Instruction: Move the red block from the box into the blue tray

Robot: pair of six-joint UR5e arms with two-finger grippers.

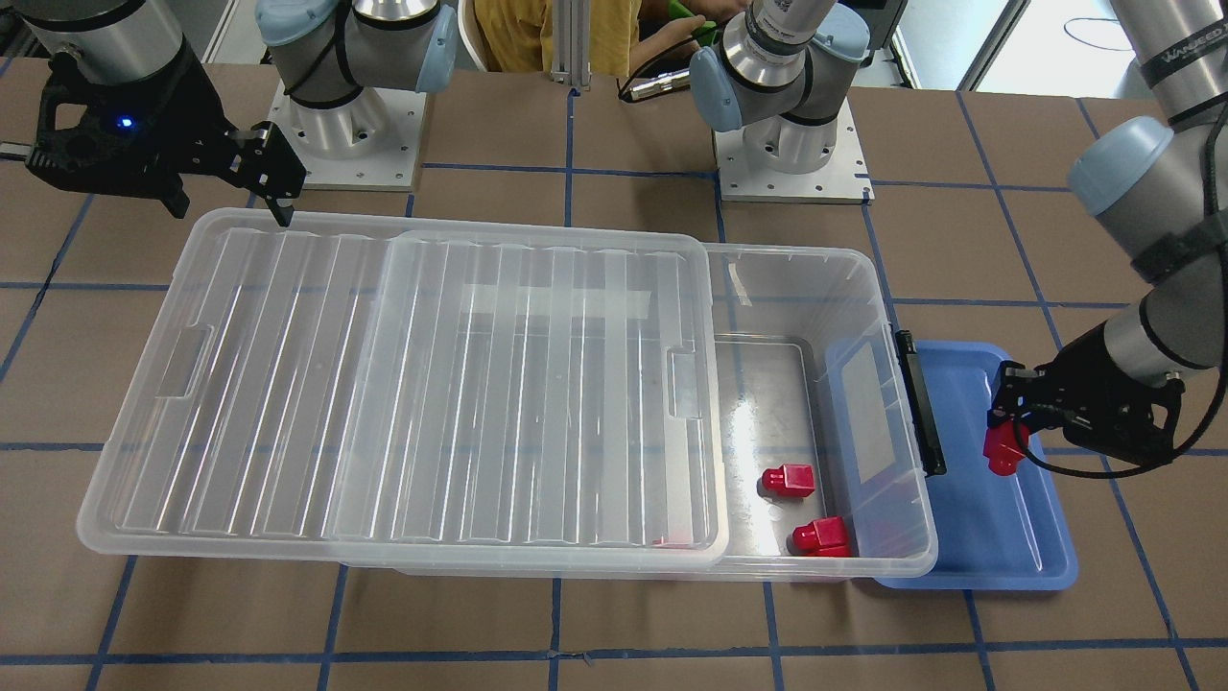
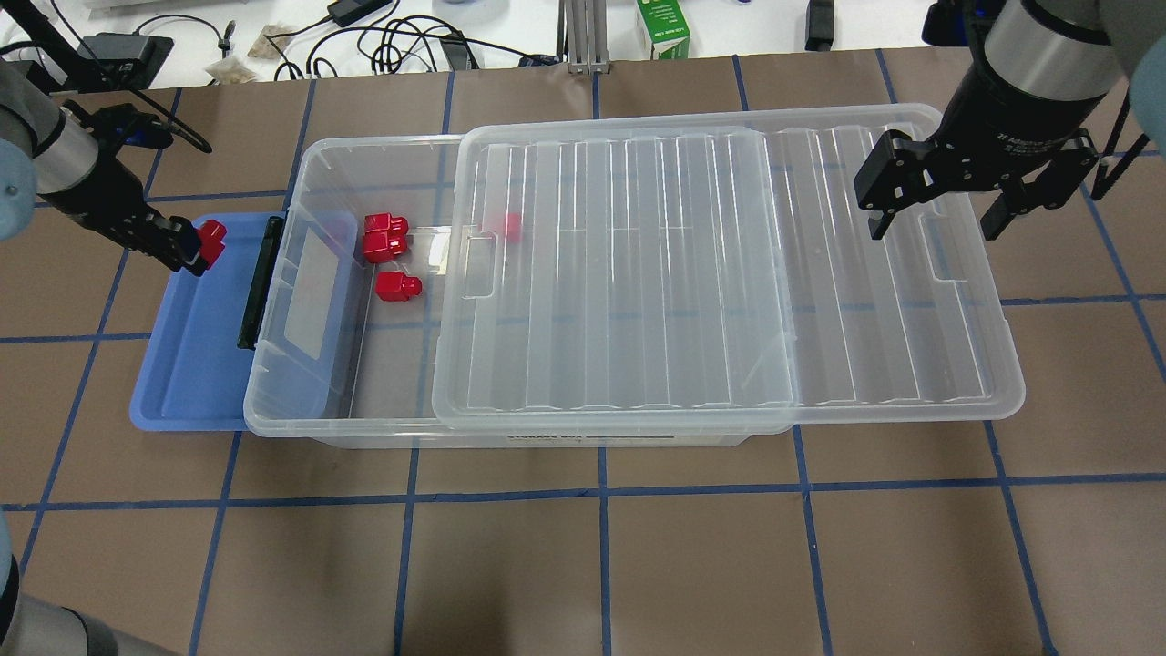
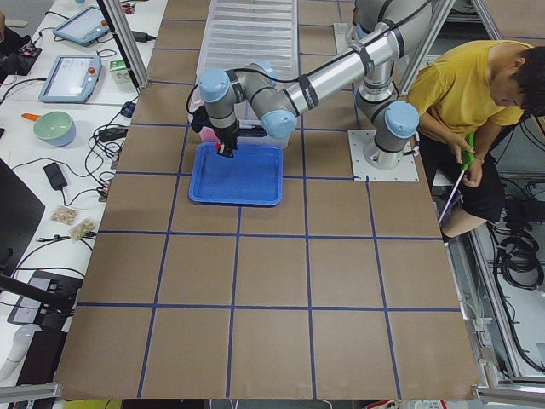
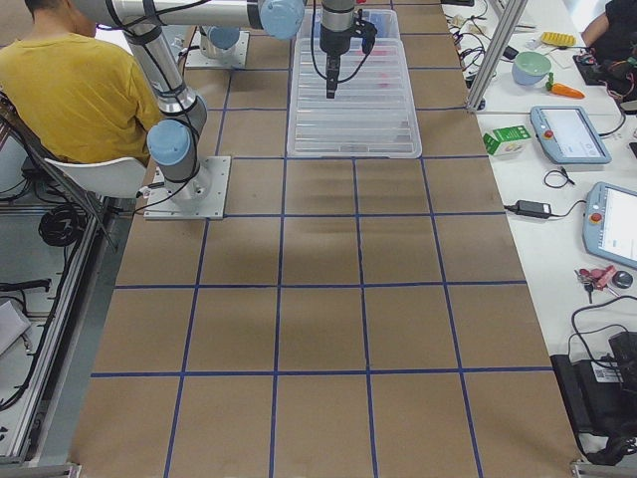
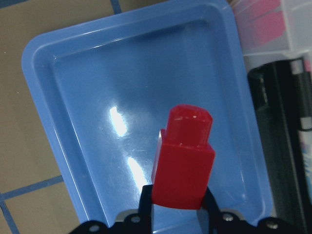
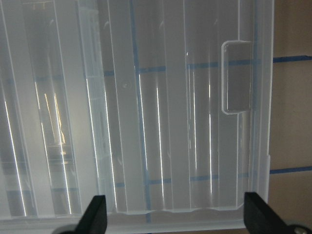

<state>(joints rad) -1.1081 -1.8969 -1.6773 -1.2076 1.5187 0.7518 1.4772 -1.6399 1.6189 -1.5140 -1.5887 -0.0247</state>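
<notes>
My left gripper (image 2: pixel 193 252) is shut on a red block (image 2: pixel 212 240), stud pointing away, a little above the blue tray (image 2: pixel 187 364). The left wrist view shows that red block (image 5: pixel 184 158) over the tray floor (image 5: pixel 97 97). The tray sits against the latch end of the clear box (image 2: pixel 346 415). Its ribbed lid (image 2: pixel 638 273) is slid aside, leaving that end uncovered. Three more red blocks (image 2: pixel 384 239) lie on the exposed floor, and one shows faintly under the lid. My right gripper (image 2: pixel 938 214) hangs open over the lid's far end (image 6: pixel 170 122).
A black latch (image 2: pixel 258 282) stands between box and tray. The two arm bases (image 1: pixel 791 144) are bolted behind the box. A seated person in a yellow shirt (image 3: pixel 460 94) is beside the robot. Cables and a green carton (image 2: pixel 662 27) lie past the far edge.
</notes>
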